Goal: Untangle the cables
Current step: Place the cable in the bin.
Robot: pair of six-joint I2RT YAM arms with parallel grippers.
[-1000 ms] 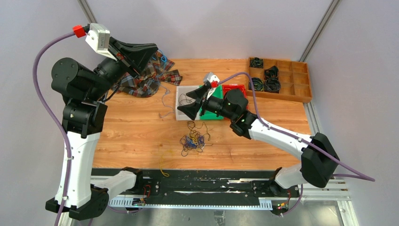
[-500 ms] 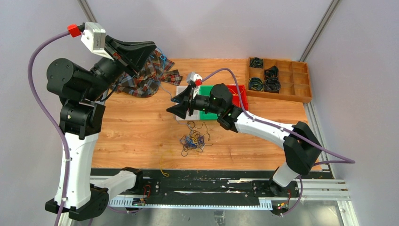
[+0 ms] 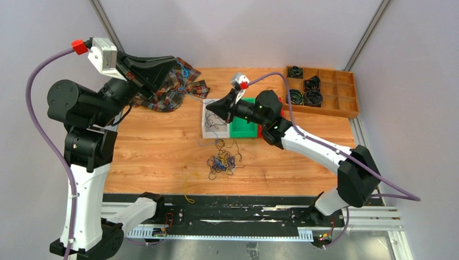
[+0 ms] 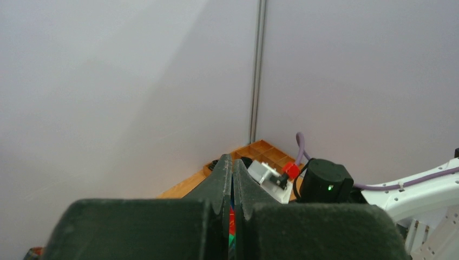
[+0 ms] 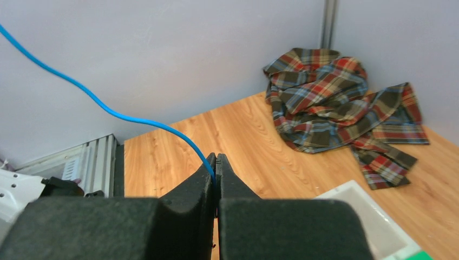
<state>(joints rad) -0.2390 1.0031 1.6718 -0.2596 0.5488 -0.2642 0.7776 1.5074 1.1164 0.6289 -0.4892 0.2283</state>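
Note:
A tangled bundle of yellow, blue and black cables (image 3: 221,161) lies on the wooden table in front of the bins. One blue cable (image 3: 184,70) hangs apart from it in the air. My left gripper (image 3: 176,60) is raised high at the back left, above the plaid cloth, and is shut on the upper end of that cable. In the left wrist view its jaws (image 4: 233,162) are pressed together. My right gripper (image 3: 209,106) hangs over the white bin's left edge. In the right wrist view it (image 5: 217,157) is shut on the blue cable (image 5: 108,111), which arcs away up to the left.
A plaid cloth (image 3: 170,93) lies crumpled at the back left. A white bin (image 3: 206,129), a green bin (image 3: 243,129) and a red one stand mid-table. A wooden compartment tray (image 3: 325,113) holding black coiled cords sits at the back right. A loose yellow strand (image 3: 186,190) trails to the near edge.
My right gripper was open over the bins, swung left and then back, and has shut on the blue cable. The left arm has shifted slightly to the left and toward the near side, still shut.

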